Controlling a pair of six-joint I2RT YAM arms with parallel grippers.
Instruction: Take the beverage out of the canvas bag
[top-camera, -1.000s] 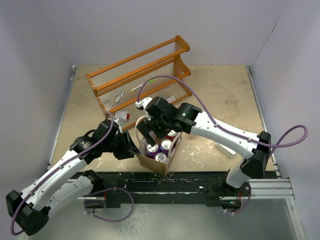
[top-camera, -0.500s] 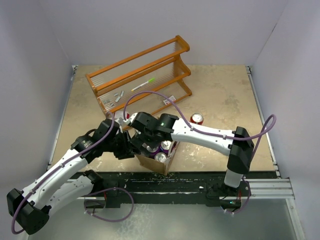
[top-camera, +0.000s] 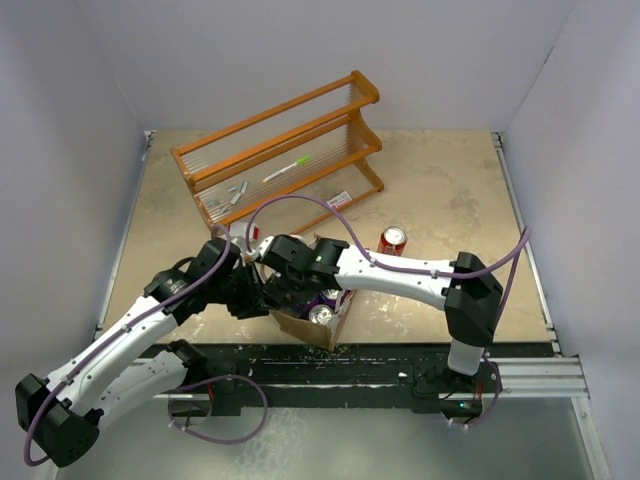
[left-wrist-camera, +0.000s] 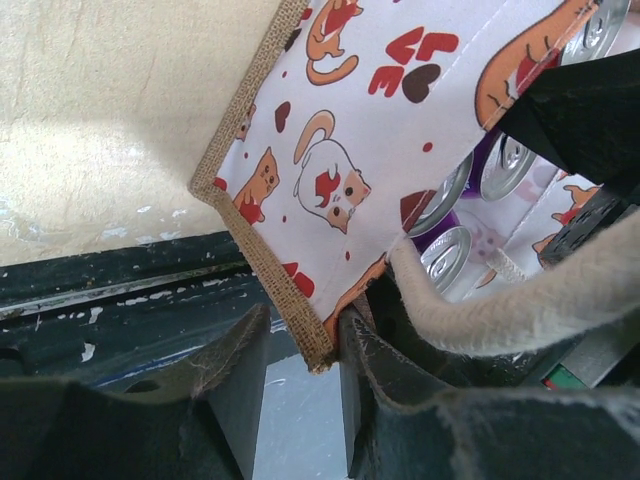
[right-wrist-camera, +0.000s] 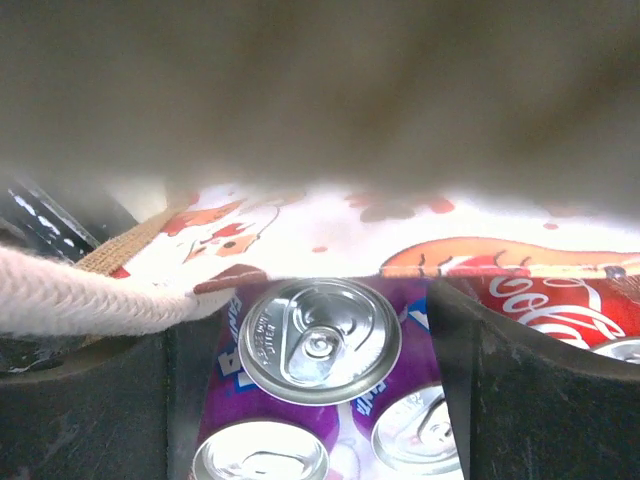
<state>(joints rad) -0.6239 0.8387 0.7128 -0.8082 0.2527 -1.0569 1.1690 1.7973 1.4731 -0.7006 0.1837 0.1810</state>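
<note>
The canvas bag (top-camera: 300, 326) stands at the table's front edge, its cat-print panel (left-wrist-camera: 340, 150) filling the left wrist view. My left gripper (top-camera: 262, 296) pinches the bag's burlap edge between its narrow jaws (left-wrist-camera: 305, 350). My right gripper (top-camera: 298, 290) is lowered into the bag, open, one finger either side of a purple can (right-wrist-camera: 320, 340). More purple cans (right-wrist-camera: 415, 430) and a red cola can (right-wrist-camera: 560, 300) stand in the bag. A white rope handle (right-wrist-camera: 90, 300) lies by the right gripper's left finger. Another red can (top-camera: 391, 240) stands on the table, right of the bag.
An orange wire rack (top-camera: 280, 165) stands at the back left, with a green pen (top-camera: 287, 168) and small packets on it. The dark front rail (top-camera: 380, 362) runs just below the bag. The right forearm (top-camera: 400, 272) stretches over the table beside the bag.
My right arm has swung left and lowered its gripper into the bag. The red can on the table has come into view. My left gripper has kept its place on the bag.
</note>
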